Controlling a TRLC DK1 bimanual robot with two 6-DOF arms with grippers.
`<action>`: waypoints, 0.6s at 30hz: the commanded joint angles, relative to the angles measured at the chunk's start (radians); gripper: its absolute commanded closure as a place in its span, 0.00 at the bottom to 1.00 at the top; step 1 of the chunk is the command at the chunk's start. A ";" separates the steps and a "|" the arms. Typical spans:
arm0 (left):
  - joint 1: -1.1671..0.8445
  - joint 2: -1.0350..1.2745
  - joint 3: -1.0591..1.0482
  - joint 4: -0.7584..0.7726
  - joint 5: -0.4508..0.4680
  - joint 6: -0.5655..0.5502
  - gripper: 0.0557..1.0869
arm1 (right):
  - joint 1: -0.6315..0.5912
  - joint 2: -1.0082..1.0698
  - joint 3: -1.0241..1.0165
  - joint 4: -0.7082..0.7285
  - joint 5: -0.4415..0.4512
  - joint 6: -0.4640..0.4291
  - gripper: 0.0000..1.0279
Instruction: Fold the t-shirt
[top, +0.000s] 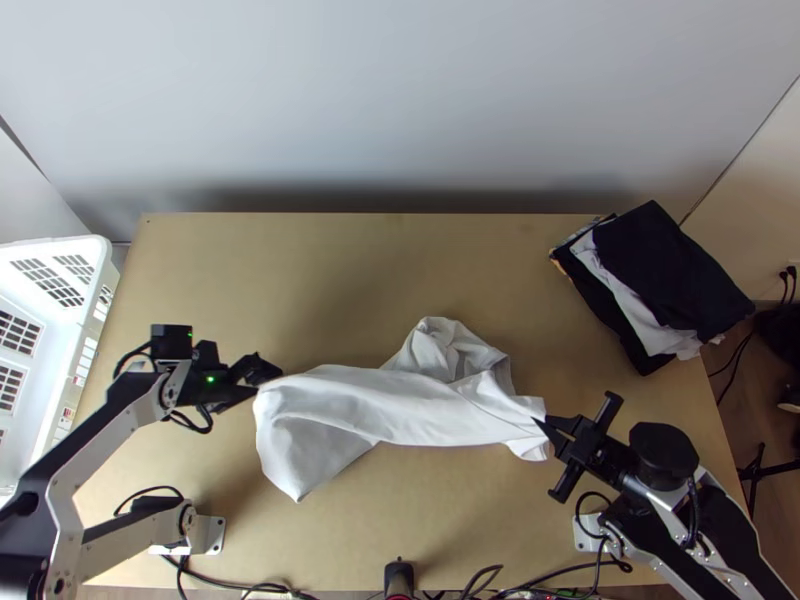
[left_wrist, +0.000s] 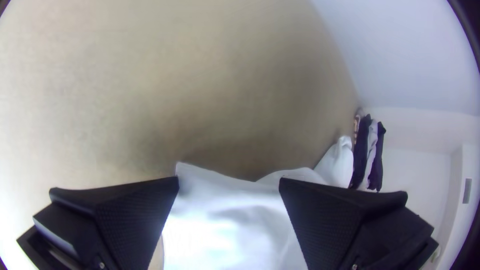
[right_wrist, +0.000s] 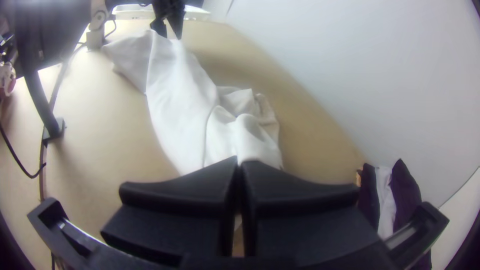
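The left gripper (top: 268, 380) stood with its jaws wide apart at one end of the white shirt (top: 380, 400). In the left wrist view, the edge of the cloth lay in the gap ahead of the left gripper (left_wrist: 230, 184), with more of it spreading beyond. The jaws had not closed on any of it, and whether either finger touched the cloth I could not tell.

The right gripper (top: 540, 423) was at the opposite end of the shirt. Its jaws were drawn together, tip to tip or nearly so, with the end of the cloth pinched between them. In the right wrist view, the shirt ran away from the closed tips of the right gripper (right_wrist: 239, 162) toward the other arm.

Between the two sets of jaws, the shirt made a long, loosely folded band across the table (top: 330, 260). Close to the left jaws it widened, and a corner pointed toward the near edge. Nearer the right jaws, a crumpled part stuck out from the band on its far side, with rumpled folds. How many layers lay there I could not tell.

A pile of dark and light clothes (top: 660, 265) sat well apart from the right jaws, beyond them toward the far corner. A white basket (top: 95, 250) stood beside the table, on the outer side of the left jaws.
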 joint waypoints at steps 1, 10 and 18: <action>-0.046 0.067 -0.002 0.040 0.015 -0.018 0.05 | -0.033 0.018 0.016 -0.007 0.000 0.009 0.98; -0.072 -0.052 -0.033 0.127 -0.060 -0.069 0.80 | -0.041 0.019 0.012 0.001 0.002 0.022 0.98; -0.029 -0.227 0.031 0.163 -0.066 -0.050 0.97 | -0.044 0.024 -0.004 0.025 0.008 0.026 0.98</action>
